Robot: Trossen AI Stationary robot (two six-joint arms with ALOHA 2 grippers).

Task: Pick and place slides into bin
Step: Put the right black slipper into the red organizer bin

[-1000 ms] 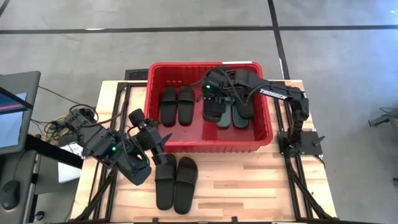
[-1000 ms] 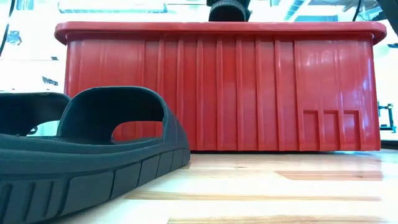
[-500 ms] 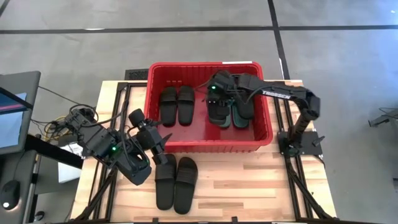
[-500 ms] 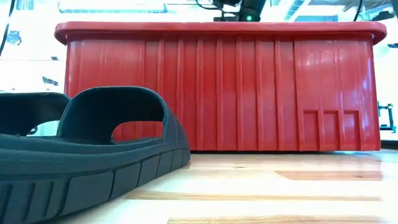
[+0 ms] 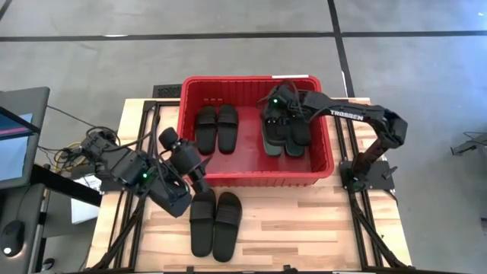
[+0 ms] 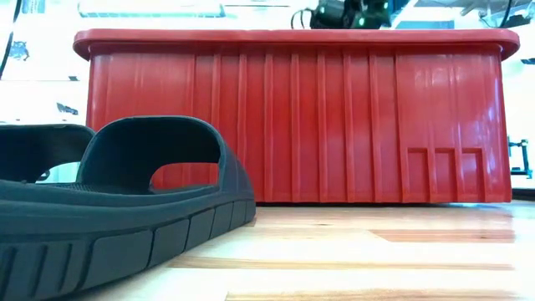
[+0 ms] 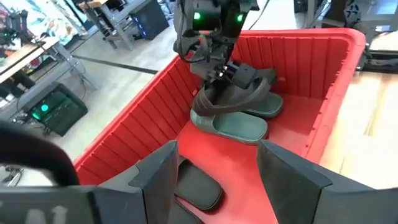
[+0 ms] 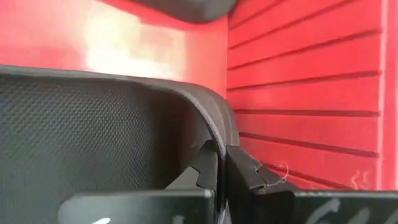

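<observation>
The red bin (image 5: pixel 257 176) stands at the far middle of the wooden table (image 5: pixel 304 228), seen from above. Inside it, a pair of black slides (image 5: pixel 216 128) lies flat side by side in its left half. In the right half lies a cluster of slides: teal-green slides (image 7: pixel 239 127) on the bin floor with black ones on top.

The right hand (image 5: pixel 278 114) reaches into the bin over that cluster. Its fingers (image 8: pixel 214 163) are pressed together on the strap of a black slide (image 7: pixel 245 92); in the right wrist view the dark strap edge runs between the fingertips, with the red ribbed wall just behind. In the left wrist view this slide is tilted, its toe end raised off the teal-green pair beneath it.

The left hand (image 5: pixel 194 171) hovers just outside the bin's near left wall, its fingers (image 7: pixel 158 171) half open and holding nothing. Just beside it, on the table in front of the bin, a second pair of black slides (image 5: pixel 215 221) lies side by side; one of them fills the near left of the low view.
</observation>
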